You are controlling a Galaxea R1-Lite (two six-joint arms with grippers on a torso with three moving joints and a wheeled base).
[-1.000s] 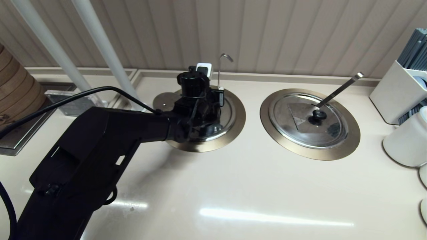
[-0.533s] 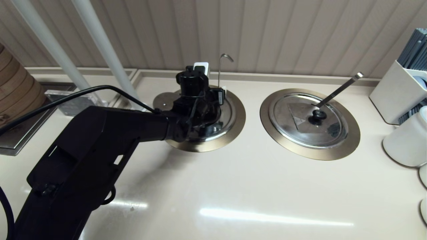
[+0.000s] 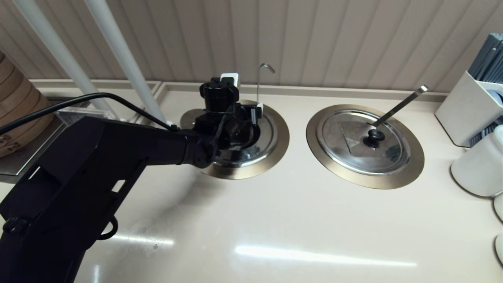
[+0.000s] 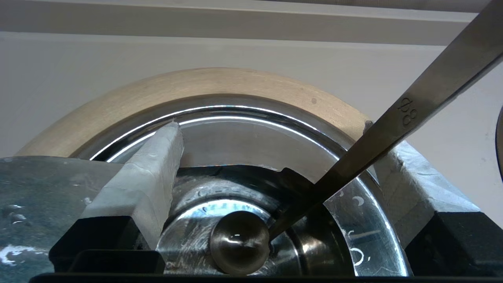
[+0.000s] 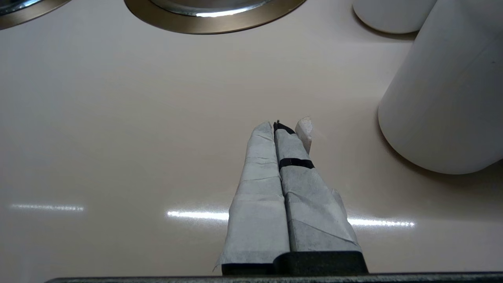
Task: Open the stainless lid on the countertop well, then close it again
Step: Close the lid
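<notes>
the left hand (image 4: pixel 271 133) hung over the left well (image 3: pixel 281 137) at the back of the table (image 3: pixel 298 220), fingers pointing down and away from the robot. its two padded fingers (image 4: pixel 149 173) were spread wide and gripped nothing. the lid (image 3: pixel 267 131) sat on that well and, from the head view, its flap was already swung open, showing beyond the rim at the left.

the relation that mattered was in the left wrist view. the ladle's bowl lay between the spread fingers, down in the open well and nearer one finger than the other, with clear space on both sides. a dark edge ran across the lid just beyond the bowl, crosswise to the fingers. this was the rim of the opening, with the flap already folded over to the left. closing the hand as it was would catch no knob.

the ladle handle (image 3: pixel 258 84) rose from its bowl inside the open well and leaned across in front of the other finger. it could be struck as the hand closed or lifted.

the right hand (image 5: pixel 281 127) hovered low over bare table, fingers pressed together, near a white pot (image 5: pixel 444 98) and well away from the lid. the left arm was plainly the nearer one.
</notes>
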